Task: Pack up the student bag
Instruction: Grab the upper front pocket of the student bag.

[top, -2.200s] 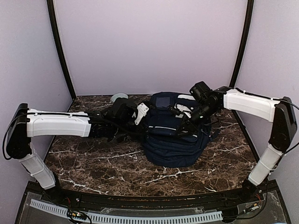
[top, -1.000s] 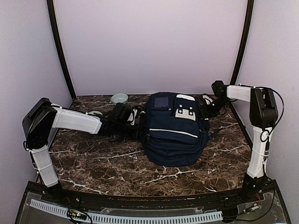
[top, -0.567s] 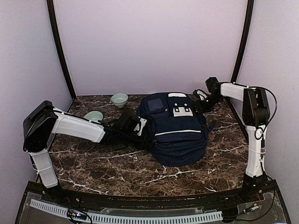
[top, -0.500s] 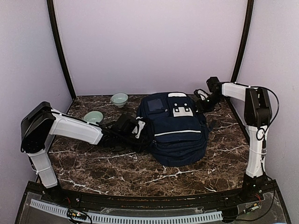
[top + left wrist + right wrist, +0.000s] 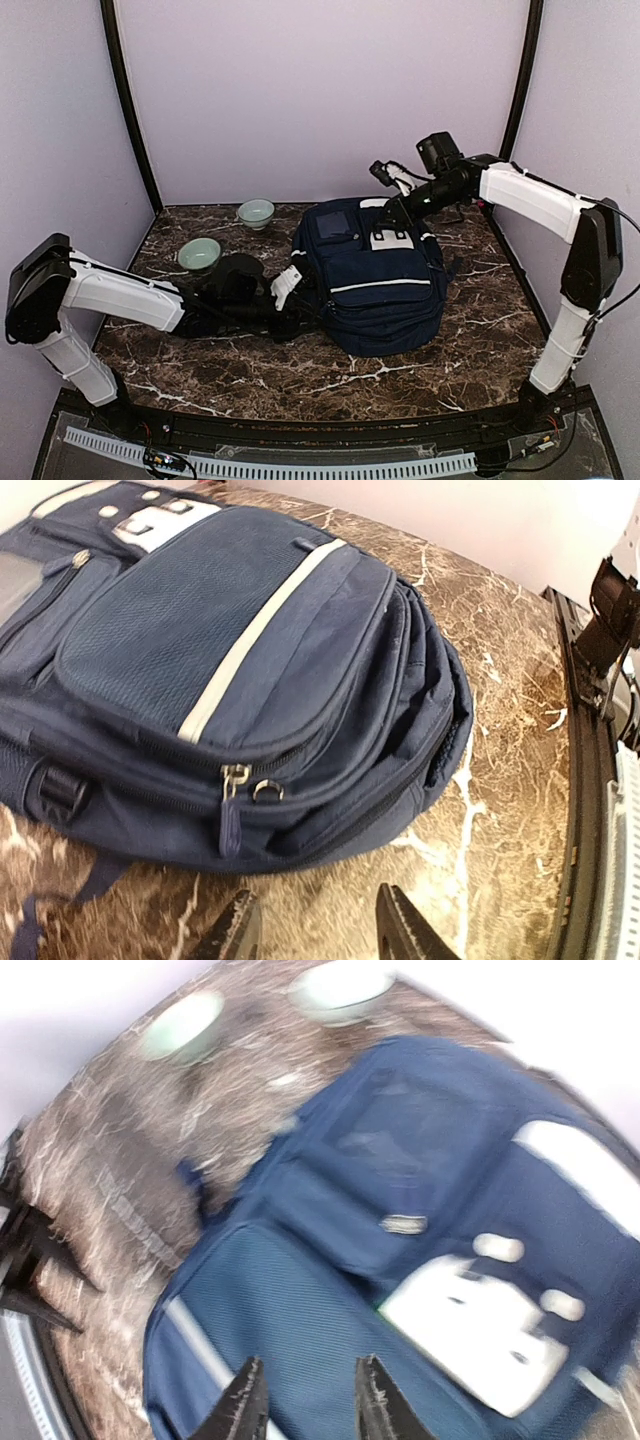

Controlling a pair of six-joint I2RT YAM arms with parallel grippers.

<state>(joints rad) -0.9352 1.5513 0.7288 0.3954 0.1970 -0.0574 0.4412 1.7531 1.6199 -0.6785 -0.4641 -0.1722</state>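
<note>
The student bag [image 5: 378, 280] lies flat on the marble table [image 5: 200, 350], front up, white stripe across it, grey-white patch [image 5: 388, 238] near its top. My left gripper [image 5: 298, 302] rests low at the bag's left side. In the left wrist view it [image 5: 318, 935] is open with only bare table between the fingers, a little short of the bag [image 5: 240, 650] and its zip pull [image 5: 232, 780]. My right gripper [image 5: 388, 212] hovers over the bag's top end. In the blurred right wrist view its [image 5: 308, 1405] fingers stand apart above the bag's front pocket [image 5: 300, 1330], holding nothing.
Two pale green bowls stand at the back left, one [image 5: 256, 211] near the wall and one [image 5: 199, 253] closer to my left arm. The cell's walls and black corner posts [image 5: 130, 110] close in the table.
The right arm has swung from the bag's back right corner up and over its top. The left arm has dropped lower beside the bag with its jaws less open. The bag has turned slightly.
</note>
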